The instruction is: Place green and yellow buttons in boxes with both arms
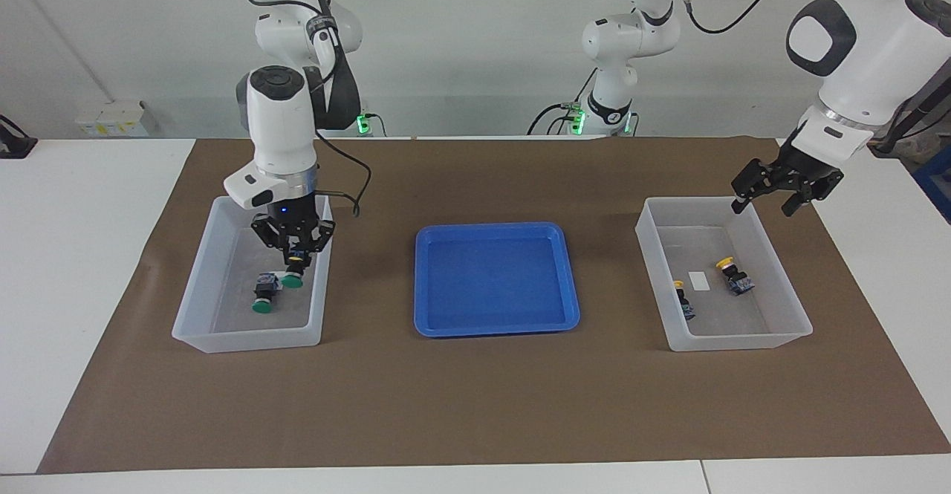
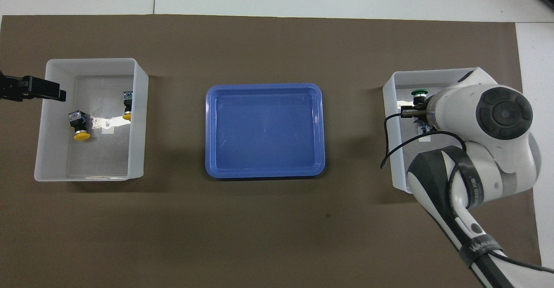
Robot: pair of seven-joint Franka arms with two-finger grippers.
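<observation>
Green button, held: pinched between the right gripper's fingers, cap pointing away from the robots, hanging inside the box at the right arm's end, above its floor.
Right gripper: jaws closed on the button's black body; wrist upright over the box, close to the wall nearest the tray. In the overhead view the cap peeks out past the arm's big joint.
Green button, loose: lying on the same box's floor, just beside the held one, cap tipped away from the robots.
Right-end box: translucent white, on the brown mat; the arm covers much of it from above.
Left gripper: jaws spread, holding nothing, hanging tilted in the air over the rim of the left-end box at its outer end. From above, only a black tip shows at the box's edge.
Left-end box: holds both yellow buttons and a small white label between them.
Yellow buttons: one lies toward the outer wall, the other against the wall nearest the tray; they are apart.
Blue tray: between the two boxes, mid-mat.
Mat: brown, under everything.
</observation>
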